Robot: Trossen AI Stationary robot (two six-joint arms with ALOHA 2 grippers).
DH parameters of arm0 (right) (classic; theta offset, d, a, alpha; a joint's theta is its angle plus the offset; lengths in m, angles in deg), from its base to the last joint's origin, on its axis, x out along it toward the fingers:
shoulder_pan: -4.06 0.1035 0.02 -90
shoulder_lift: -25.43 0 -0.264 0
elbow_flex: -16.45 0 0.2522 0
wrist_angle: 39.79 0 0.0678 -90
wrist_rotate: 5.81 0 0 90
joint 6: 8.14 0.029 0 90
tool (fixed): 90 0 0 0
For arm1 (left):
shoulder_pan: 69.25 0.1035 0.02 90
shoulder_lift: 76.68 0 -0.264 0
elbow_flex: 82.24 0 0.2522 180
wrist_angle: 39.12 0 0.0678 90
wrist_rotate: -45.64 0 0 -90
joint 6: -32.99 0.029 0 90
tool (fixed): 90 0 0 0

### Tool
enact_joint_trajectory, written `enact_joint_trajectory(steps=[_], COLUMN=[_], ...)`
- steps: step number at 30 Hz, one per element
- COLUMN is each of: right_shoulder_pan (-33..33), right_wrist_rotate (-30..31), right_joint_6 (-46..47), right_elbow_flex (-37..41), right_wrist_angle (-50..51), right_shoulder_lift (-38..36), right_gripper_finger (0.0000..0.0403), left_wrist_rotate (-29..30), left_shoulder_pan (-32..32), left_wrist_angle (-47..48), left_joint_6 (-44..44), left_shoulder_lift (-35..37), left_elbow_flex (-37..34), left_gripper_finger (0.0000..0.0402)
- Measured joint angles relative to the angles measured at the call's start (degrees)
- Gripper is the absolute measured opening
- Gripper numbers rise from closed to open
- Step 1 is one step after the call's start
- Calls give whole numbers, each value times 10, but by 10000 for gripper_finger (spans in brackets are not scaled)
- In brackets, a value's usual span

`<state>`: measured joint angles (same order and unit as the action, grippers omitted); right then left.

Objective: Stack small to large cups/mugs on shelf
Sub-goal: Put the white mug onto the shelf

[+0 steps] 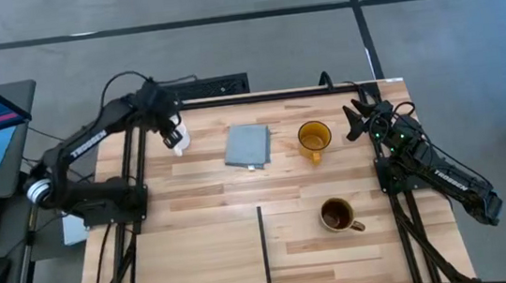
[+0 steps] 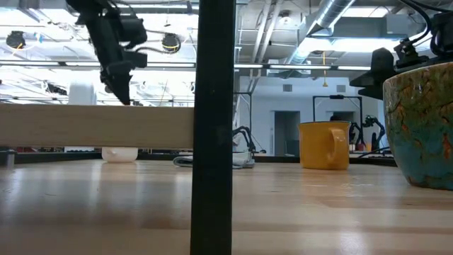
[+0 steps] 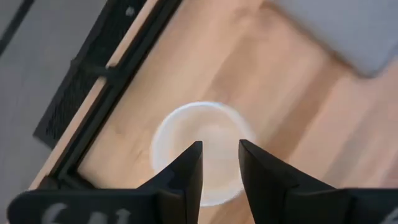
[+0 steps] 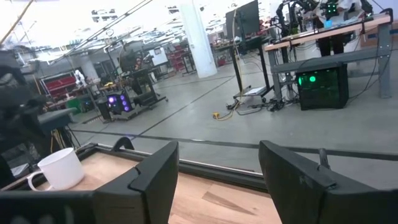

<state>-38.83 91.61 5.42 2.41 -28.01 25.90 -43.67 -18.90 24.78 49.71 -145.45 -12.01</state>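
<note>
Left hand (image 3: 219,163) above white mug (image 3: 202,149), upper left, fingers slightly parted, empty. We judge mug light, glazed-slick; grip rim. Right hand (image 4: 217,177) open, idle.

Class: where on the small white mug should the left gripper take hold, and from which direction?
Probably the rim wall, from straight above. The white mug stands upright, mouth open, and the left gripper hovers over it, fingers slightly parted, so one could drop inside, one outside.
</note>
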Motion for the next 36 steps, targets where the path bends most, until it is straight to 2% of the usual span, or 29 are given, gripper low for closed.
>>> enact_joint_trajectory(steps=[5,10,25,36], right_shoulder_pan=[0,0,0,0], right_wrist_rotate=[0,1,1,1], right_joint_6=[0,0,0,0], right_elbow_flex=[0,0,0,0], right_wrist_angle=[0,0,0,0], right_shoulder_lift=[0,0,0,0], right_gripper_finger=[246,246,246,246], left_wrist_rotate=[2,1,21,19], left_shoulder_pan=[57,80,80,80], left_wrist_angle=[0,-2,-11,-11], left_joint_6=[2,27,47,42], left_shoulder_lift=[-27,-58,-165,-167], left_elbow_flex=[0,0,1,1], left_gripper_finger=[87,87,87,87])
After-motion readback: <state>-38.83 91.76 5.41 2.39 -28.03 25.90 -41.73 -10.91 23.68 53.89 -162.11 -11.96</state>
